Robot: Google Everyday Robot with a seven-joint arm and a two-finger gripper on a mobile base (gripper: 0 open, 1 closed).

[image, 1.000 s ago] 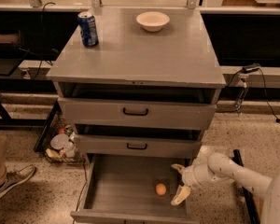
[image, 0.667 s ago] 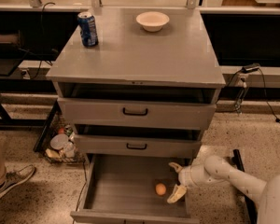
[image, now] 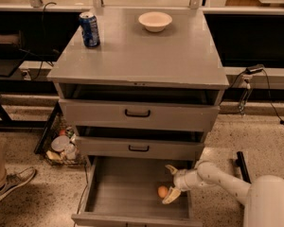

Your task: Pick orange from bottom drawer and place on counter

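- since a second ago, the gripper (image: 168, 183) has edged left across the open bottom drawer (image: 123, 189), closing on the orange (image: 163, 191).
- its two fingers stand apart, one above the fruit and one just beside its right side; contact cannot be told.
- the orange rests on the drawer floor, right of centre, where it lay before.
- on the counter (image: 146, 60) stand a blue soda can (image: 90, 29) at back left and a cream bowl (image: 155, 21) at back centre.
- a sneaker (image: 12, 183) shows at the left edge.
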